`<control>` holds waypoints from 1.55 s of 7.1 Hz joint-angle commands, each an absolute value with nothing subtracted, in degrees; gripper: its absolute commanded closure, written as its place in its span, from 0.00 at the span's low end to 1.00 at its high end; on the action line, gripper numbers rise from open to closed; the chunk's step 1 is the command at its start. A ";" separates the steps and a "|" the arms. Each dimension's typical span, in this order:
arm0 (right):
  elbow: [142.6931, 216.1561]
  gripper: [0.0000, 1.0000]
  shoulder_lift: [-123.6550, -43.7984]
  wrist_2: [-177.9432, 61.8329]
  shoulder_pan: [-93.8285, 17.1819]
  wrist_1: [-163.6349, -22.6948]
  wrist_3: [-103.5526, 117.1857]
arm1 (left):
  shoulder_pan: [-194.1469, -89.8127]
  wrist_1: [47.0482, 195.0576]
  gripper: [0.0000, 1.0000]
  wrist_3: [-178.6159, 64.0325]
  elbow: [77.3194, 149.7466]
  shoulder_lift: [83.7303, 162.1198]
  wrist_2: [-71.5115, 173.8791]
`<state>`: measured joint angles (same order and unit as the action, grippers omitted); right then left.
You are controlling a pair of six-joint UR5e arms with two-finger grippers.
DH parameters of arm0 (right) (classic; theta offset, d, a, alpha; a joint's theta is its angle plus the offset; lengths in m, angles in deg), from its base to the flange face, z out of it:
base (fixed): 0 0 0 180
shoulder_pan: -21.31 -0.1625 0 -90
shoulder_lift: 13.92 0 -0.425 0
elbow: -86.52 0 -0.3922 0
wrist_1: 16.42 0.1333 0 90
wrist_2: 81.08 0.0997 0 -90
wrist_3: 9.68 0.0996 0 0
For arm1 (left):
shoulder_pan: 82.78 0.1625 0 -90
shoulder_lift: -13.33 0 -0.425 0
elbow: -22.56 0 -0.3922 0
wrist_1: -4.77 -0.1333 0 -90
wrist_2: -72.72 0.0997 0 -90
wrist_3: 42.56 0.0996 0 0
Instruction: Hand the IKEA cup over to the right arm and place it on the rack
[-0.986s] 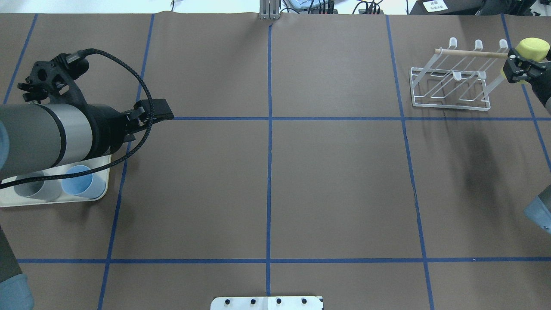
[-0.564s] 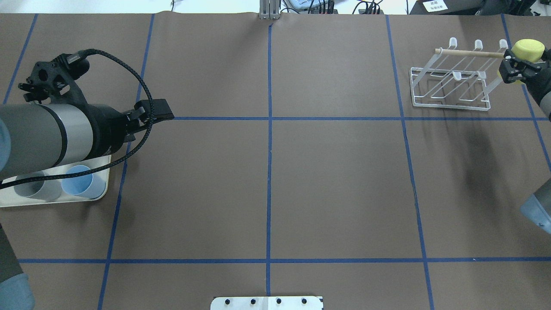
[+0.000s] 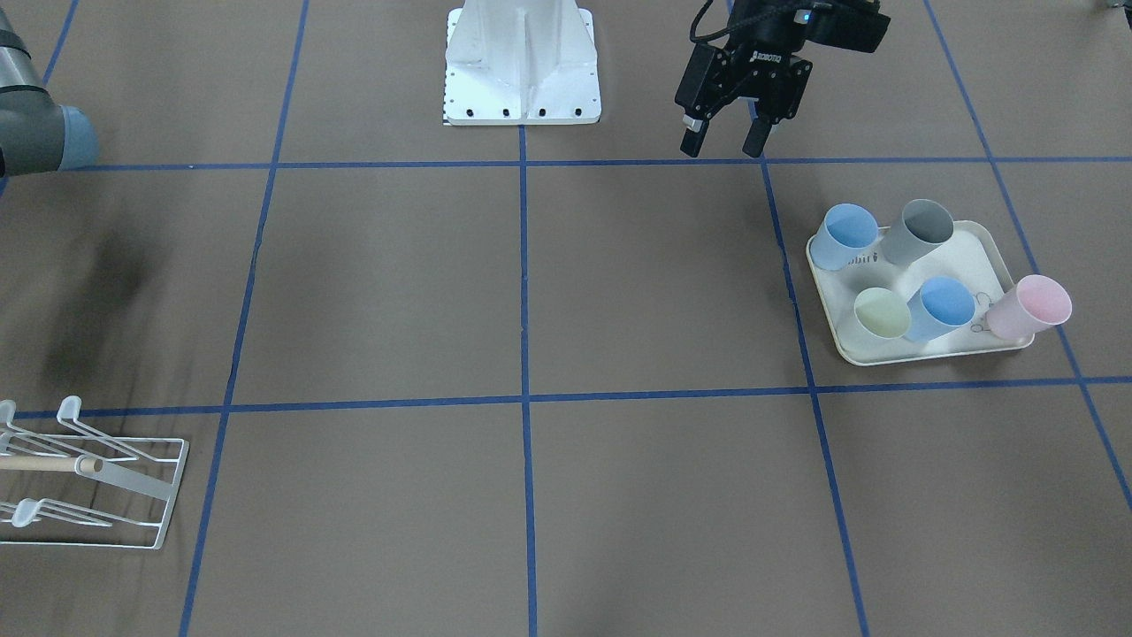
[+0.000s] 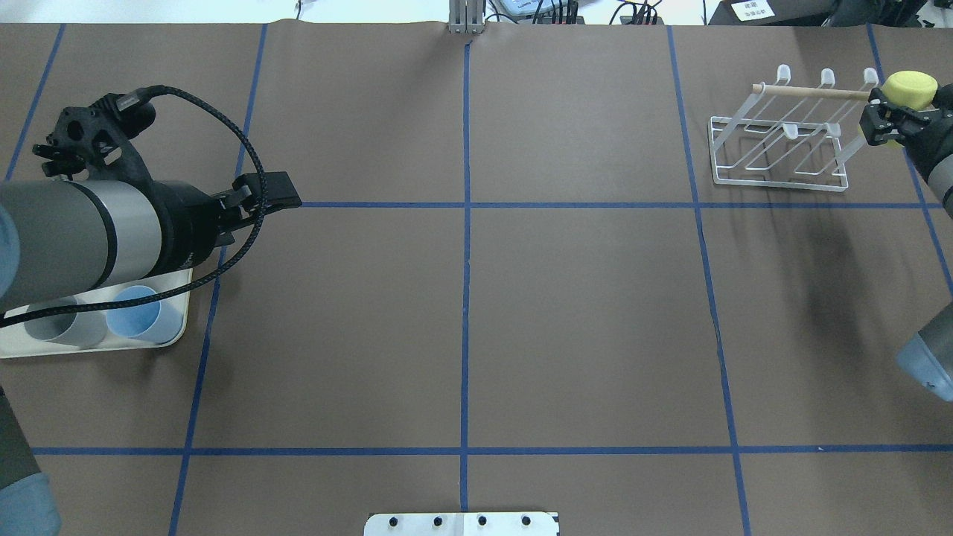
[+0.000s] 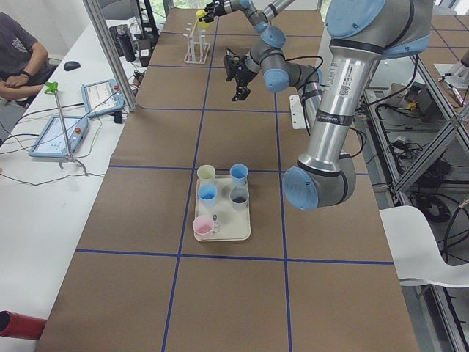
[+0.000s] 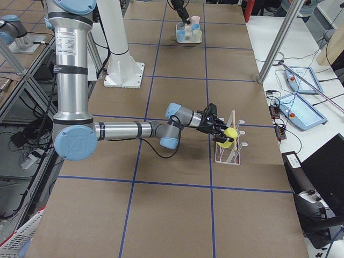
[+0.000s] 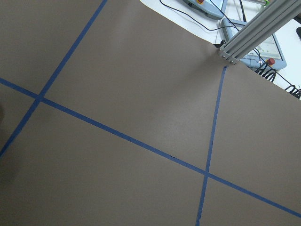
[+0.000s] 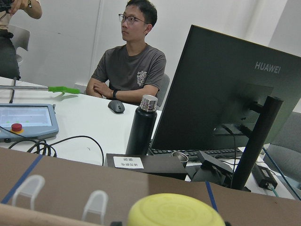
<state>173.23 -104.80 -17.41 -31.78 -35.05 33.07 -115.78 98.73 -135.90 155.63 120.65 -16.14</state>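
- The right claw (image 4: 890, 119) is clamped on the yellow cup (image 4: 912, 88), so by the look of it the hand-over is done and the placing is in hand.
- The cup is held above the surface at the end of the rack (image 4: 778, 149) that is nearest the right arm, just off the tip of the wooden rod (image 4: 811, 91).
- The coming move turns on this: the rack's prongs lie from the claw toward the middle of the surface, and the rod, the rack's long axis, runs across the surface and points almost at the cup. The end prong (image 4: 869, 74) is nearest. Whether the cup already touches it I cannot tell.
- The right arm is the only one near; the left claw (image 3: 722, 146) hangs well apart on the other side with its fingers spread and nothing between them.
- Beside the left claw sits the cream tray (image 3: 929, 357) with five more cups: two blue, one grey, one pale green and one pink.
- The overhead view hides most of the tray under the left arm, while the front-facing view shows all five cups but cuts off the right claw and the yellow cup.
- The right side view puts the cup (image 6: 230, 133) up among the prong tops rather than beside the base.
- The right wrist view shows a flat yellow face (image 8: 175, 209) close below the lens and two prong tips (image 8: 28, 188) to its left, with a seated person beyond.
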 commanded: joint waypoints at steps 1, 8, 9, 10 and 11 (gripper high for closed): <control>172.65 0.00 -104.71 -17.44 -31.78 -34.88 33.55 | -115.83 98.82 0.00 -135.90 155.72 120.65 -16.14; 177.91 0.00 -105.50 -8.07 -34.14 -32.48 33.73 | -120.37 95.50 0.00 -131.54 157.47 120.56 -21.21; 182.27 0.00 -105.59 -5.52 -34.85 -37.29 33.82 | -122.66 92.08 0.00 -127.77 157.82 120.38 -24.02; 185.45 0.00 -105.50 -3.58 -34.68 -41.08 36.08 | -123.99 89.35 0.00 -124.16 158.00 119.34 -24.92; 187.31 0.00 -104.89 0.97 -34.68 -43.38 38.98 | -125.74 89.15 0.00 -120.21 158.18 116.11 -27.10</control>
<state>184.39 -105.36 -3.42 -34.60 -39.91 36.12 -123.69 90.61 -124.74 157.94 118.82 -24.82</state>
